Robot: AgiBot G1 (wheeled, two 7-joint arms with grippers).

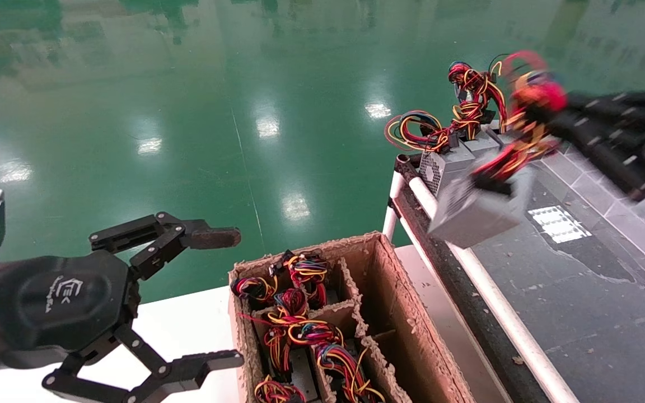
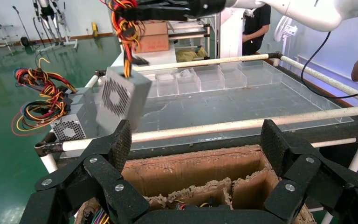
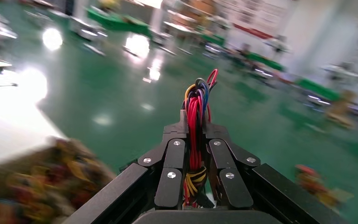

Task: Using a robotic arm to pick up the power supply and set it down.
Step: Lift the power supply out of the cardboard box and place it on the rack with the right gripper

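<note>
While right gripper (image 1: 529,120) clamps the wires | power supply (image 1: 476,210) hangs at 7 o'clock | left gripper (image 1: 227,296) wide, parked

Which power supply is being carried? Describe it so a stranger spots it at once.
Find the dark conveyor table right of the cardboard box. Above its near rail hangs a grey power supply, dangling by its wires from the right gripper. Unlike the others, it rests on nothing.
</note>
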